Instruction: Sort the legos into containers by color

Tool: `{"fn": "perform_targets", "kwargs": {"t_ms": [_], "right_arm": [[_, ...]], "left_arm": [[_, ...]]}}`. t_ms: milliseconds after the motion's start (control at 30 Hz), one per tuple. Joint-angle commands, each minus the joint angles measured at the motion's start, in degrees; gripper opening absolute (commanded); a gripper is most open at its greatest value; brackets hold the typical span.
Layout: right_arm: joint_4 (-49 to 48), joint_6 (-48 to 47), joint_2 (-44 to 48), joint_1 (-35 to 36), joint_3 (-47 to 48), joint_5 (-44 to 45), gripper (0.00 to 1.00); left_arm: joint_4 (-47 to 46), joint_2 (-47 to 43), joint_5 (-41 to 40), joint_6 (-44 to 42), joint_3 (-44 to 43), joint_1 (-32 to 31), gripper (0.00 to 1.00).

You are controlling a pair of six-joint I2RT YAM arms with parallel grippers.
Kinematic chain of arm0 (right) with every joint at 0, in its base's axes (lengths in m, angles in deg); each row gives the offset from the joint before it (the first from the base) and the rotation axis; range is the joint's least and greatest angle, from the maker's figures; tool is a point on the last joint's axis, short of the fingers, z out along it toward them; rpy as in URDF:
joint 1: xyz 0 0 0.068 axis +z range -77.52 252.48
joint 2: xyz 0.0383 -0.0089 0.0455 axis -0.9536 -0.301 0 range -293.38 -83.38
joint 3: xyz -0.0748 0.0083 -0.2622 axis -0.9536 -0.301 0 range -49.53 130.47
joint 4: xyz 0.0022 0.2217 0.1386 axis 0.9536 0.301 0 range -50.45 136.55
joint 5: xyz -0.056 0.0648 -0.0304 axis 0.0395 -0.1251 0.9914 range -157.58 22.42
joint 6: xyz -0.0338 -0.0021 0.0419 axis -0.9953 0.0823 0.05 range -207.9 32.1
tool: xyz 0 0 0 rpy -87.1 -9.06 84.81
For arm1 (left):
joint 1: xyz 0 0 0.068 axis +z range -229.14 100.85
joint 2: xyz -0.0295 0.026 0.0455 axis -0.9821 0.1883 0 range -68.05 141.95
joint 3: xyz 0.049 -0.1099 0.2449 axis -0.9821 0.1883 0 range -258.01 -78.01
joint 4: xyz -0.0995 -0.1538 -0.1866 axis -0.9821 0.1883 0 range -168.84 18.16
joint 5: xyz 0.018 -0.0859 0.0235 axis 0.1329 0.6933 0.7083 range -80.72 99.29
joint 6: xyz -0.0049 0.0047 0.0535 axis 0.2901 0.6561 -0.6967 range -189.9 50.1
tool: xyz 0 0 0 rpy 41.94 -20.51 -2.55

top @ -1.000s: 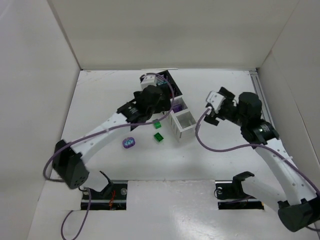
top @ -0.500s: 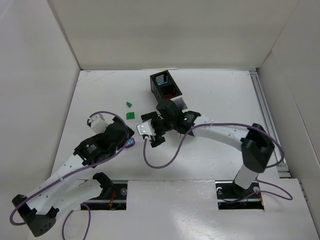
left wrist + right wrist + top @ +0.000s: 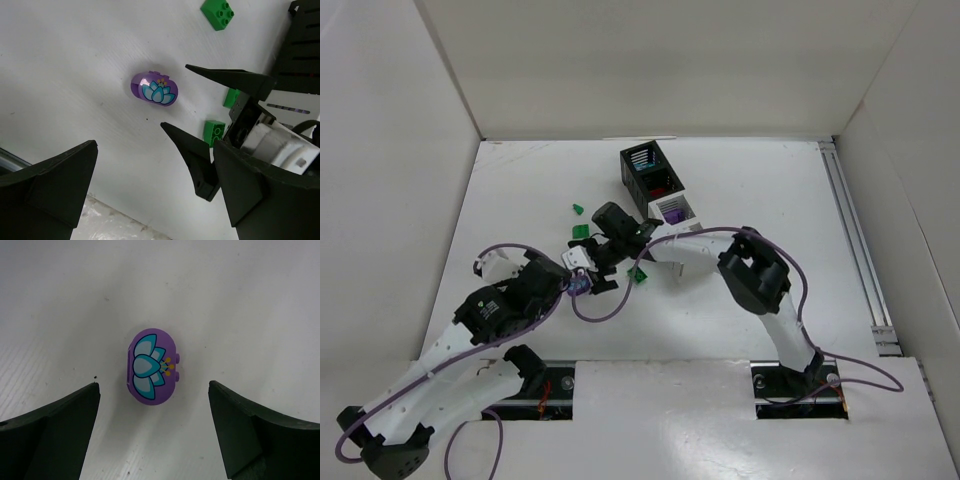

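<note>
A purple oval lego (image 3: 151, 365) with a cyan flower print lies flat on the white table. My right gripper (image 3: 155, 432) is open and hangs just above it, one finger on each side, not touching. In the top view the purple lego (image 3: 581, 286) lies between my right gripper (image 3: 591, 277) and my left gripper (image 3: 558, 284). My left gripper (image 3: 155, 200) is open and empty, a little short of the purple lego (image 3: 154, 90). Green legos (image 3: 582, 231) lie nearby. The containers (image 3: 626, 160) stand behind, black bins farthest, a white one (image 3: 686, 205) partly under my right arm.
Three green legos lie around the purple one: a small one (image 3: 577, 209) at the far left, one (image 3: 638, 274) to the right by my right arm, and in the left wrist view one (image 3: 218, 12) at the top. White walls close in the table.
My right arm has swung across from the right side to the purple lego. My left arm has drawn back from the bins toward the near left.
</note>
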Motion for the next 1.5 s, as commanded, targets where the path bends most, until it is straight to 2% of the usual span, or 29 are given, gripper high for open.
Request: {"fn": "perform_targets", "kwargs": {"t_ms": [0, 267, 367, 500, 533, 600, 633, 767, 1000, 1200, 1333, 1433, 1467], "right_arm": [[1.5, 2.3, -2.2, 0.8, 3.8, -4.4, 0.93], [-3.0, 8.0, -6.6, 0.8, 4.4, -4.3, 0.87], [-4.8, 10.2, -7.8, 1.3, 4.4, -5.6, 0.77], [-7.7, 13.0, -7.8, 1.4, 3.8, -5.6, 0.60], [-8.3, 13.6, -7.8, 1.9, 3.2, -6.1, 0.50], [-9.0, 14.2, -7.3, 1.9, 3.2, -6.9, 0.44], [-9.5, 14.7, -7.3, 1.9, 3.2, -6.9, 0.37], [-10.9, 14.8, -2.4, 1.9, 1.4, -5.6, 0.29], [-11.5, 14.1, 13.5, -0.9, -6.6, -0.4, 0.26], [-11.5, 14.7, 27.8, -13.1, -16.9, 0.4, 0.26], [-3.1, 9.8, 32.4, -21.0, -17.8, 6.3, 0.27], [5.1, 5.4, 33.1, -25.4, -15.3, 8.6, 0.27], [7.4, 4.6, 32.6, -26.7, -15.3, 8.6, 0.27]], "left_arm": [[1.5, -0.3, -1.3, 1.9, -0.3, -0.1, 1.00], [2.6, -1.3, -1.9, 1.9, -0.3, -0.1, 1.00], [2.6, -1.3, -1.9, 2.4, -0.3, -0.1, 1.00], [3.1, -2.5, -1.9, 2.9, 0.2, -0.1, 1.00], [3.1, -2.5, -1.9, 2.9, 0.2, -0.1, 1.00], [3.1, -2.5, -1.9, 2.9, 0.2, -0.1, 1.00], [2.6, -2.5, -1.9, 2.9, 0.2, -0.1, 1.00], [2.6, -2.5, -1.9, 2.4, -0.3, -0.1, 1.00], [-1.7, -1.9, -4.6, -2.8, -2.9, -0.1, 1.00], [-12.5, 3.7, -6.1, -10.2, -3.6, -0.1, 1.00], [-19.0, 10.1, -5.6, -17.5, -6.8, 1.3, 1.00], [-23.8, 15.0, -1.0, -23.9, -8.7, 5.5, 1.00], [-25.0, 16.1, 0.7, -25.5, -9.5, 8.9, 1.00]]}}
